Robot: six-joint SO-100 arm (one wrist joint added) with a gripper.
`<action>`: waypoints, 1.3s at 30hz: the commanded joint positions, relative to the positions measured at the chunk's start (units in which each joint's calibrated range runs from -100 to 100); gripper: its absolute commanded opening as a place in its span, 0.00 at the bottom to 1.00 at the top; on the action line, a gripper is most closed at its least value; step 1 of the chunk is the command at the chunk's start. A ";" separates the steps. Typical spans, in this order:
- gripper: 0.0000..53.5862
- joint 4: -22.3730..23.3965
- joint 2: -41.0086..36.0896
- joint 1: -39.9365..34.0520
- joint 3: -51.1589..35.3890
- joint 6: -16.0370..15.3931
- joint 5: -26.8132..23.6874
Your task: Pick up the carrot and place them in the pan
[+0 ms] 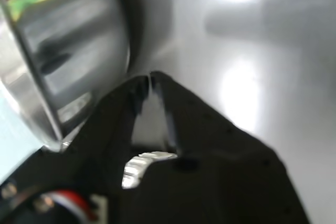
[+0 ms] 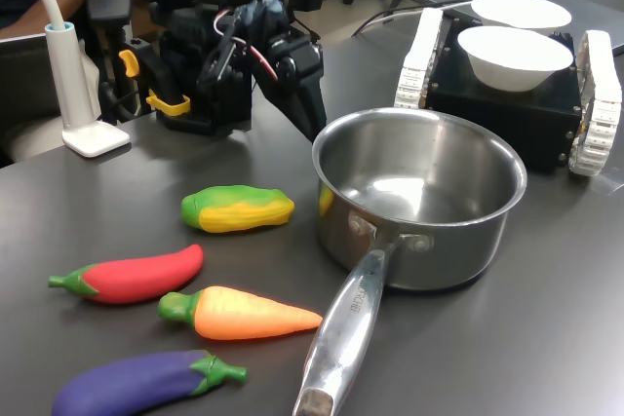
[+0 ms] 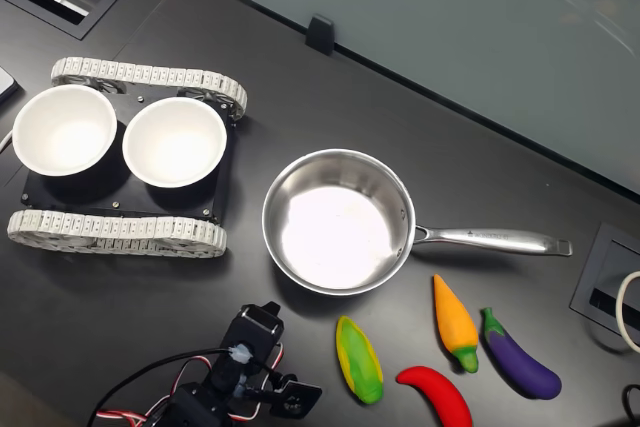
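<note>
The orange carrot [image 2: 249,314] with its green stem end lies on the dark table near the pan's handle, between a red chili and a purple eggplant; the second exterior view shows the carrot [image 3: 455,325] below the handle. The steel pan [image 2: 439,250] stands empty in the middle, seen from above as the pan [image 3: 268,222]. My gripper [image 2: 314,129] hangs shut beside the pan's far left rim, well away from the carrot. In the wrist view the gripper [image 1: 151,78] has its tips together, with nothing between them, right beside the pan wall [image 1: 73,51]. Low in the second exterior view, the gripper [image 3: 300,394] shows below the pan.
A corn cob [image 2: 237,208], a red chili [image 2: 132,275] and an eggplant [image 2: 132,384] lie around the carrot. Two white bowls [image 2: 512,56] sit on a black tracked base behind the pan. A white lamp stand [image 2: 88,133] and a seated person are at the first exterior view's left.
</note>
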 commanded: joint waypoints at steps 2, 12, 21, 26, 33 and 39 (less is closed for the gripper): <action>0.00 0.90 4.73 3.13 -9.58 -0.56 0.63; 0.00 2.01 8.19 7.49 -18.85 -0.40 1.66; 0.00 2.52 12.41 13.68 -27.75 -0.31 2.10; 0.00 4.82 15.36 15.86 -35.75 -0.31 0.54; 0.00 6.70 19.07 16.09 -42.47 0.28 -0.20; 0.00 6.70 21.35 16.89 -45.74 2.55 -1.07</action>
